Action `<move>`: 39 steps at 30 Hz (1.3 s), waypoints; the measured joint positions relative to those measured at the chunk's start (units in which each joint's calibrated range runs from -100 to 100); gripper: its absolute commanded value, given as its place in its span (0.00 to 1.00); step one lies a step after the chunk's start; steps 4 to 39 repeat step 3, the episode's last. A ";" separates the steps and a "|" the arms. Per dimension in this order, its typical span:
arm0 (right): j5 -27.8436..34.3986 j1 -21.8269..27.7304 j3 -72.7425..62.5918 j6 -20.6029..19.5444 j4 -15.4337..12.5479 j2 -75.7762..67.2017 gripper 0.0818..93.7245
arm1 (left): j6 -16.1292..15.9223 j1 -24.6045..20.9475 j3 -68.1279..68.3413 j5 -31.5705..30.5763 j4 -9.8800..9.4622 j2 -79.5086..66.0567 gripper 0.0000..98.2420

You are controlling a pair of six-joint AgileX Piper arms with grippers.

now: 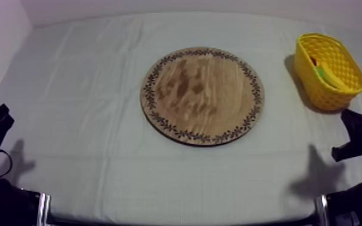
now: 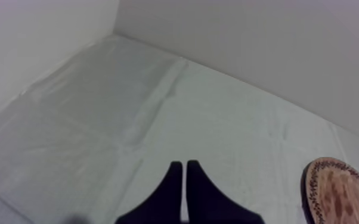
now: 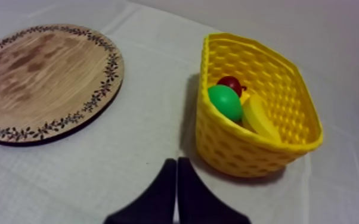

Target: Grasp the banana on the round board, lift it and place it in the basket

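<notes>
Job looks done: curved yellow toy banana (image 3: 259, 117) in yellow lattice basket (image 3: 241, 149) ahead of right end effector (image 3: 176, 159), pressed together like left end effector (image 2: 185, 162); no move remains.

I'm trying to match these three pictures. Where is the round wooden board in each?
Top view: the wooden board lies mid-table, with the yellow basket toward the picture's right edge.
Left wrist view: part of the wooden board lies beyond the shut left gripper, off to one side.
Right wrist view: the wooden board lies beside the yellow basket, beyond the right gripper.
Shared landmark: the grey-white cloth under it.
</notes>
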 measured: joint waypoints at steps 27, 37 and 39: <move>-0.17 -0.04 0.00 0.49 0.00 0.00 0.00 | 0.00 0.00 0.00 0.00 0.00 0.00 0.00; -0.17 -0.04 0.00 0.49 0.00 0.00 0.00 | 0.00 0.00 0.00 0.00 0.00 0.00 0.00; -0.17 -0.04 0.00 0.49 0.00 0.00 0.00 | 0.00 0.00 0.00 0.00 0.00 0.00 0.00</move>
